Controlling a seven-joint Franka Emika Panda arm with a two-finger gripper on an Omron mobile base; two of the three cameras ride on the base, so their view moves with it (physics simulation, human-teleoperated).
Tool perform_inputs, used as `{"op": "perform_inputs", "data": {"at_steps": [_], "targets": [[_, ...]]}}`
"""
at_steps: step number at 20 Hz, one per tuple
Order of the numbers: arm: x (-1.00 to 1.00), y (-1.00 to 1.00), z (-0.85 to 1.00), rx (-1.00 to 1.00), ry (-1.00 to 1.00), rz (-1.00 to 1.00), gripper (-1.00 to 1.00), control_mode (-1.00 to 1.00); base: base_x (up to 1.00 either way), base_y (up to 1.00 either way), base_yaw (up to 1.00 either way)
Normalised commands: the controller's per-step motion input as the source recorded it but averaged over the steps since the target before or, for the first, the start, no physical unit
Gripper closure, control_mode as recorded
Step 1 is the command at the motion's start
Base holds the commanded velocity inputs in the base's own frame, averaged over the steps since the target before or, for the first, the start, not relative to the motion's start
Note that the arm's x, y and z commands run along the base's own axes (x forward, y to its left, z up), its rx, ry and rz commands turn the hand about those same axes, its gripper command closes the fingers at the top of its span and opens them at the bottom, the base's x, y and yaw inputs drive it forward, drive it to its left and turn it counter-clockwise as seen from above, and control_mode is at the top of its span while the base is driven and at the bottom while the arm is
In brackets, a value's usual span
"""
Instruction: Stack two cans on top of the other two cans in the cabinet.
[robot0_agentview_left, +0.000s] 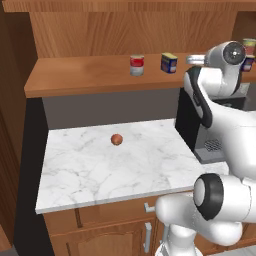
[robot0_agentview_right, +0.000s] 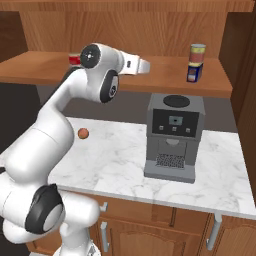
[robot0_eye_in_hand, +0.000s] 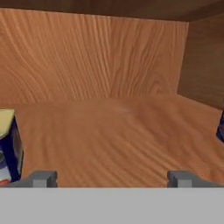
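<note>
Cans sit on the cabinet (robot0_agentview_left: 80, 75) shelf, a long brown plank with swirling wood grain and a matching back panel. You see your gripper (robot0_eye_in_hand: 111, 178) reaching over that shelf with its two small grey tips spread wide, and nothing but bare plank between them. To its left in the hand view, near one tip, stands a dark blue can (robot0_eye_in_hand: 9, 146) with a pale yellow top; the same blue box-shaped can shows in the left base view (robot0_agentview_left: 169, 63). Further off on that side stands the red-and-white can (robot0_agentview_left: 137, 65), a short cylinder with a silver top. On the other side of the gripper, near the cabinet's end wall, a stack (robot0_agentview_right: 196, 62) stands upright: a red and yellowish can (robot0_agentview_right: 197, 53) rests on a second dark blue can (robot0_agentview_right: 194, 73). Below the gripper lies the counter (robot0_agentview_left: 90, 170), smooth white marble with grey veins, over wooden drawers. A boxy grey coffee machine (robot0_agentview_right: 173, 137) with a round dark lid stands on it, under the shelf. A small orange-brown ball (robot0_agentview_left: 116, 139) lies on the marble, well apart from the machine.
</note>
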Motion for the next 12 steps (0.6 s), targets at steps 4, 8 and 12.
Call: {"op": "perform_inputs", "data": {"at_steps": [4,8,12], "targets": [[-0.13,0.22,0.09,0.0,0.26,0.2,-1.0,-1.0,0.0,0.0,0.0],[-0.18,0.23,0.03,0.05,0.25,0.11,-1.0,-1.0,0.0,0.0,0.0],[-0.09,0.35,0.0,0.07,0.13,0.06,-1.0,-1.0,0.0,0.0,0.0]]}}
